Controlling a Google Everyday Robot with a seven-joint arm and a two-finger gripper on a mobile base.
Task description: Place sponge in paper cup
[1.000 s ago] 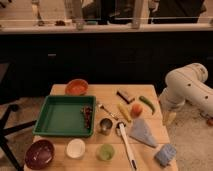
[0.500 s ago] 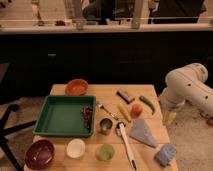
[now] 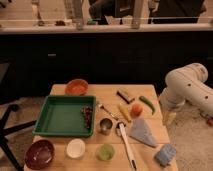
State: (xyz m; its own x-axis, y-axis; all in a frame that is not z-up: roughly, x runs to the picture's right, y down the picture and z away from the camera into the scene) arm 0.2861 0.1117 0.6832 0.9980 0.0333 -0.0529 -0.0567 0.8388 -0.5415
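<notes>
The sponge (image 3: 165, 154), a small pale blue-grey block, lies at the table's near right corner. The paper cup (image 3: 76, 148), short, white and wide-mouthed, stands near the front edge, left of centre, between the maroon bowl (image 3: 39, 153) and the light green cup (image 3: 105, 152). My gripper (image 3: 170, 118) hangs at the end of the white arm (image 3: 187, 85), just off the table's right edge, above and behind the sponge and not touching it. It holds nothing that I can see.
A green tray (image 3: 62, 116) fills the left side. An orange bowl (image 3: 76, 87) stands at the back. A metal cup (image 3: 105, 125), a fork, a white-handled utensil (image 3: 127, 147), a grey triangular cloth (image 3: 143, 132), a tomato (image 3: 136, 109), a green pepper (image 3: 147, 103) and a dark bar lie mid-table. A chair stands at left.
</notes>
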